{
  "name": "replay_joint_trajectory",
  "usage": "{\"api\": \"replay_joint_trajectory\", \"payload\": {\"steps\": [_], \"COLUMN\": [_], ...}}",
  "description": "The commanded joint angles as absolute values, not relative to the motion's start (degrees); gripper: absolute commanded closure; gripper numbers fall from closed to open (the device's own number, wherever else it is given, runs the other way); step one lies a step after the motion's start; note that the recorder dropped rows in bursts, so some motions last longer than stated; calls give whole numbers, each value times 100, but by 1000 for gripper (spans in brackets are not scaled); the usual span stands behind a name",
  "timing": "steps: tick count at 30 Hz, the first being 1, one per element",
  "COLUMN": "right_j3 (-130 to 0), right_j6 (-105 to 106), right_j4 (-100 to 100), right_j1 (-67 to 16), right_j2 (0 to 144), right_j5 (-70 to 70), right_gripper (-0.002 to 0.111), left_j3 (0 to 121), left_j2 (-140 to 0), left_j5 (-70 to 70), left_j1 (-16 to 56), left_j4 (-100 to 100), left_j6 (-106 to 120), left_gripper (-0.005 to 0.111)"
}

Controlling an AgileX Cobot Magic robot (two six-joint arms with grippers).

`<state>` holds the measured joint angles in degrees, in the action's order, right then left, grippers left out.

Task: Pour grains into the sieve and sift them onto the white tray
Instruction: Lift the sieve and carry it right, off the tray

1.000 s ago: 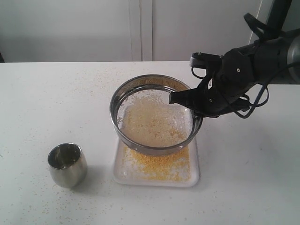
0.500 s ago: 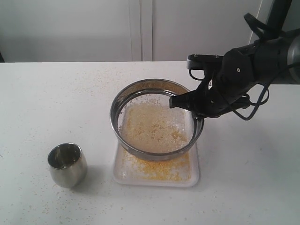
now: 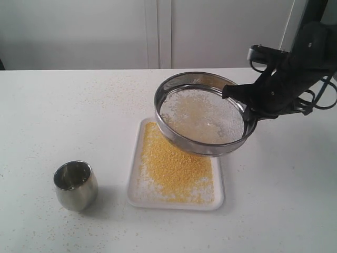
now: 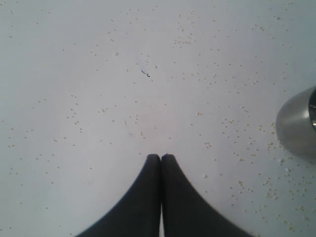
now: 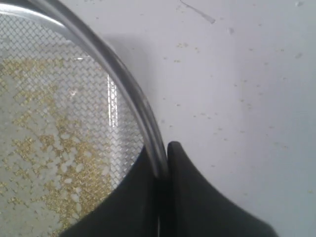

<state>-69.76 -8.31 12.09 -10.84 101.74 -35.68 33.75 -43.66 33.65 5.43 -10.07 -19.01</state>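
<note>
Steel rim of the sieve (image 3: pixel 202 113) sits pinched in your right gripper (image 5: pixel 160 163), jaws almost closed on it, the mesh tilted out ahead of them. Most grains (image 3: pixel 176 166) lie heaped on the white tray (image 3: pixel 134 192) below and ahead of the grip (only partly under the sieve). Shake now and leftovers may miss the tray; so thin a pinch could slip.
</note>
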Motion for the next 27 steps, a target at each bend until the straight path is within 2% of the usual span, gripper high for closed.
{"api": "replay_joint_trajectory", "payload": {"steps": [1, 18, 27], "right_j3": [-7056, -7056, -7056], "right_j6": [-405, 0, 0], "right_j4": [1729, 1737, 1702], "right_j1": [-685, 470, 786], "right_j2": [10130, 10151, 10421], "right_j5": [-3604, -3846, -3740], "right_gripper": [108, 108, 108], "left_j3": [3397, 3397, 3397], "left_j2": [-4314, -4314, -4314], "left_j5": [3428, 3428, 3428], "left_j1": [530, 530, 530], "left_j4": [-995, -995, -995], "left_j6": [-1915, -1915, -1915], "left_gripper": [107, 107, 107]}}
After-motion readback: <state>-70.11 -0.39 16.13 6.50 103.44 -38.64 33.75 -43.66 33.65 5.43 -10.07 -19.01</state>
